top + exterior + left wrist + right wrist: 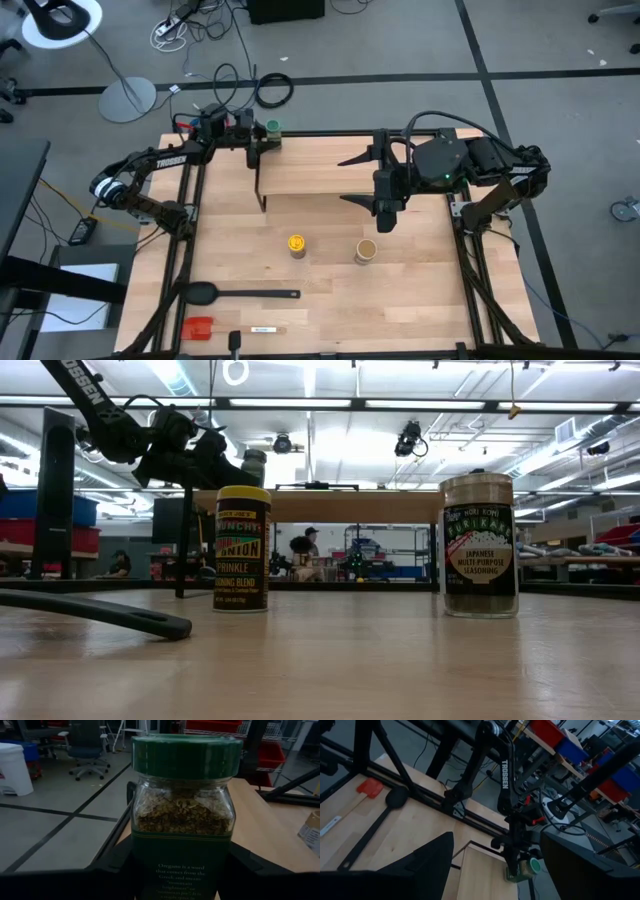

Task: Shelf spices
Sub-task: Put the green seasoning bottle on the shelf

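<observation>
My left gripper (266, 133) is shut on the green-lidded spice jar (272, 127) at the far left corner of the shelf (320, 168), a light-wood board on black legs. The jar fills the left wrist view (183, 810). The yellow-lidded jar (296, 244) and the tan-topped jar (366, 250) stand upright on the tabletop nearer than the shelf; both show in the low view (241, 548) (479, 546). My right gripper (385, 215) is open and empty at the shelf's near right part. My left gripper pinches the green-lidded jar's lower body, at the label (150, 870), between its two fingers (107, 870). The fingers come level from the table's left side. The jar is upright, lid up; whether its bottom touches the shelf I cannot tell.
A black spoon (240, 294) and a red spatula (200, 327) lie near the table's near left corner. Open tabletop lies between the two standing jars and the near edge. The table frame's black rails (470, 280) run along both sides.
</observation>
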Controlling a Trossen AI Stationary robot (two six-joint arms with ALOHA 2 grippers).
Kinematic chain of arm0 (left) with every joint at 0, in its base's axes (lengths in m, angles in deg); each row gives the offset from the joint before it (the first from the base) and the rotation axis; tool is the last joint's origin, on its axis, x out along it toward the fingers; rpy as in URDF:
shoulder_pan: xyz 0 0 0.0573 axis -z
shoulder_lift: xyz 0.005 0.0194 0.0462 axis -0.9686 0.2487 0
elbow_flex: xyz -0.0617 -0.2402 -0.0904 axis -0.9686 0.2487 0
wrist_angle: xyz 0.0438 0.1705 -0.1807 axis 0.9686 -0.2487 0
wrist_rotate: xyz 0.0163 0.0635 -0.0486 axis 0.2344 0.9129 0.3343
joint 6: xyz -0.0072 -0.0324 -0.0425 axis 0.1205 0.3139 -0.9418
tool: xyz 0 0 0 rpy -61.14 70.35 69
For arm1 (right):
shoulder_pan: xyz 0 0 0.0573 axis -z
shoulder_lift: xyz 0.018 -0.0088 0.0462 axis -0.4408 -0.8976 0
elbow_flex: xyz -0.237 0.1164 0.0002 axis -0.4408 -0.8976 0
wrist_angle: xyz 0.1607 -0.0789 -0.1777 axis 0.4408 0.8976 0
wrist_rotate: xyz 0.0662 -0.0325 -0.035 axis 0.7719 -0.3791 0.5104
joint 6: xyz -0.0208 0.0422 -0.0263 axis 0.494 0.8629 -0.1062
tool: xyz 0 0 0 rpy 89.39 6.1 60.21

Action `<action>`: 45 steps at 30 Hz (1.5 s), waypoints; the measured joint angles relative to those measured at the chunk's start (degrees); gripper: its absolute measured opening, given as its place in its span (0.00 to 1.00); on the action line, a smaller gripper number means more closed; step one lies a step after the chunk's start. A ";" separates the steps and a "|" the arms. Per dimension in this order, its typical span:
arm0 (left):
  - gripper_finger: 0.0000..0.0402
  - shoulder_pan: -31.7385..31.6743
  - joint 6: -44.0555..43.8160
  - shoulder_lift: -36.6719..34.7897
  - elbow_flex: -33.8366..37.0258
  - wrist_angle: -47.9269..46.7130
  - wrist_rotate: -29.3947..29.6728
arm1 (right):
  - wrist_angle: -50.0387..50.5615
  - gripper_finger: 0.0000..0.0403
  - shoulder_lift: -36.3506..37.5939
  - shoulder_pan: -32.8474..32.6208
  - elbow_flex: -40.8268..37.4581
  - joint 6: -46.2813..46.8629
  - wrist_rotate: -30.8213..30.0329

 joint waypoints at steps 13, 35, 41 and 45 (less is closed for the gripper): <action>0.47 0.02 -0.49 0.01 0.09 -0.33 -3.11 | 0.11 0.73 0.00 0.00 0.00 0.04 0.02; 0.59 0.13 -3.31 0.05 0.17 -0.07 -4.62 | 0.13 0.73 0.00 0.02 0.00 0.04 0.04; 0.56 0.11 -3.75 0.10 0.17 0.41 -4.51 | 0.12 0.73 0.00 0.02 0.00 0.04 0.04; 0.56 0.12 -7.13 0.25 0.34 3.66 -4.26 | 0.11 0.73 0.00 0.02 0.00 0.04 0.04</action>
